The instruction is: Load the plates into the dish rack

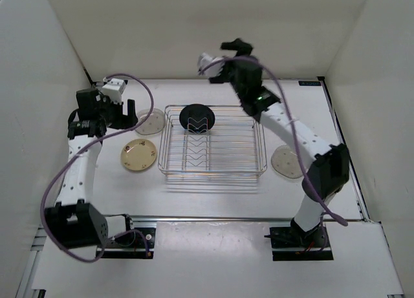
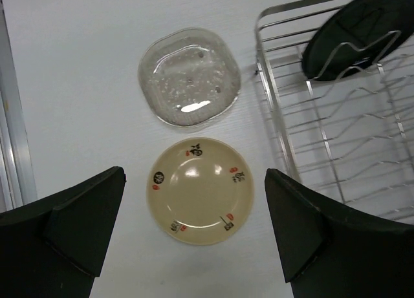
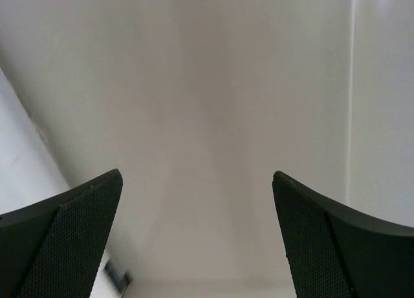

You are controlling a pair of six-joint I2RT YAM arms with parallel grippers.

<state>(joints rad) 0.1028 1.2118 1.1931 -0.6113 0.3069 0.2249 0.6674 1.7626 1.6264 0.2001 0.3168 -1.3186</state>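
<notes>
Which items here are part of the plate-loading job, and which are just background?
Job: dish rack; black plate standing in it; translucent plate; cream plate; pale plate right of the rack.
Not job: enclosure walls; base rail.

We see a white table point(image 1: 213, 201) closed in on three sides by plain white walls point(image 1: 194, 33), a silver metal rail point(image 1: 213, 218) along its near edge, and a small dark label point(image 1: 310, 83) at its far right corner.
</notes>
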